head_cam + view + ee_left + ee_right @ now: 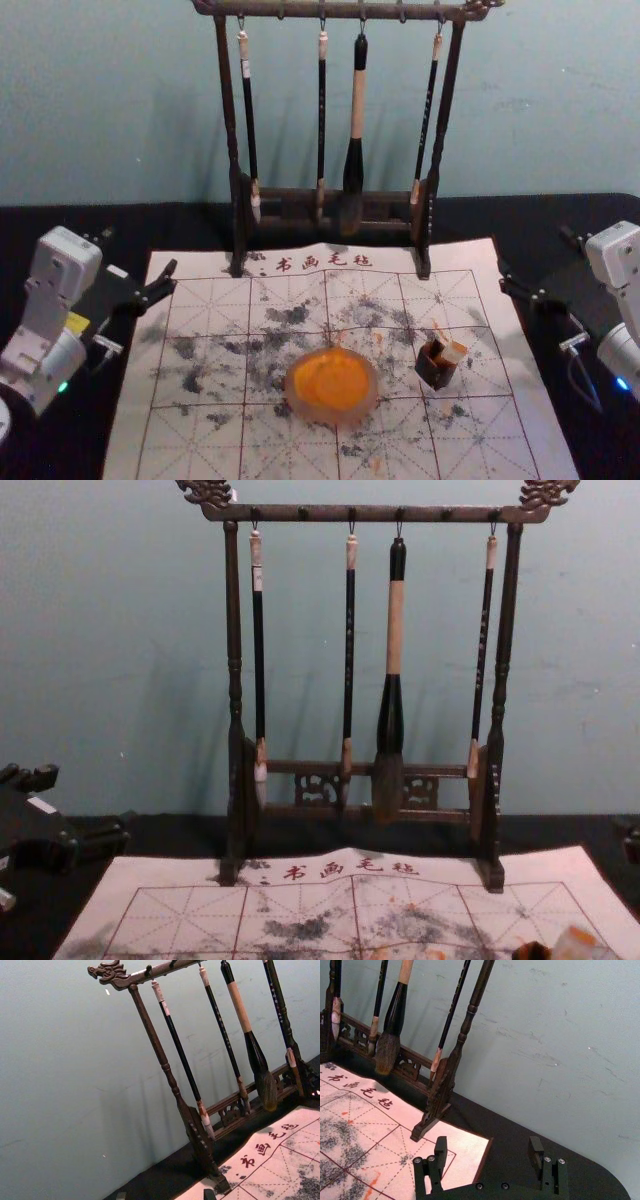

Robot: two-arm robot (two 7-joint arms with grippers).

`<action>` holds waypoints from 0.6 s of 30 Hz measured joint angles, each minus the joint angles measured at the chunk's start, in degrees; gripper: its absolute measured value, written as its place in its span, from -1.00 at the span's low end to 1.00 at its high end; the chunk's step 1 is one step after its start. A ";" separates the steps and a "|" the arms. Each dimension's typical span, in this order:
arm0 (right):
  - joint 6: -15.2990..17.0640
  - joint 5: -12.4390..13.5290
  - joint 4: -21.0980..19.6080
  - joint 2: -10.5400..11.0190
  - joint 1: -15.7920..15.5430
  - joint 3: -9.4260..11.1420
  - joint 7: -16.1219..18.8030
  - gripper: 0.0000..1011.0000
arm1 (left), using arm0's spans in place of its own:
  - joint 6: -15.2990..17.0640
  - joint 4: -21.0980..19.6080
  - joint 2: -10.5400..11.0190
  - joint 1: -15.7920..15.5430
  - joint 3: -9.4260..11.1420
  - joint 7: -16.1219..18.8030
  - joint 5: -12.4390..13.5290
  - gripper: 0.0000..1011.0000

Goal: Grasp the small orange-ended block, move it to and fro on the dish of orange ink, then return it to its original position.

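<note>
1. Fingers (440, 1152) of the right gripper (488, 1152) stand spread with nothing between them, over on the right side; those of the left gripper (138, 255) are parted and unladen too, off beyond the sheet's left edge.
2. Nearest of the task's things is the dish of orange ink (332, 385), about mid-sheet, left of the block and a little nearer.
3. The pale block (454, 352), which I take to be the orange-ended one, sits at a small dark holder (436, 368) on the right half of the sheet (520, 440). From the right fingers it lies left and nearer, so that arm looks the closer one and should reach inward and back toward the near side.
4. Its long axis is hard to read: it seems tilted, its top toward the right, but I would not swear to it.
5. The holder hides its foot, so whether it stands inside or leans against the rim I cannot tell. The chest view's near edge cuts both off, leaving only their upper parts.
</note>
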 joint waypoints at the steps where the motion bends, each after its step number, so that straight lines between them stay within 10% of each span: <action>1: 0.00 0.00 0.00 0.00 0.00 0.00 0.00 0.98 | 0.00 0.00 0.00 0.00 0.00 0.00 0.00 0.98; 18: 0.00 0.00 0.00 0.00 0.00 0.00 0.00 0.98 | 0.00 0.00 0.00 0.00 0.00 0.00 0.00 0.98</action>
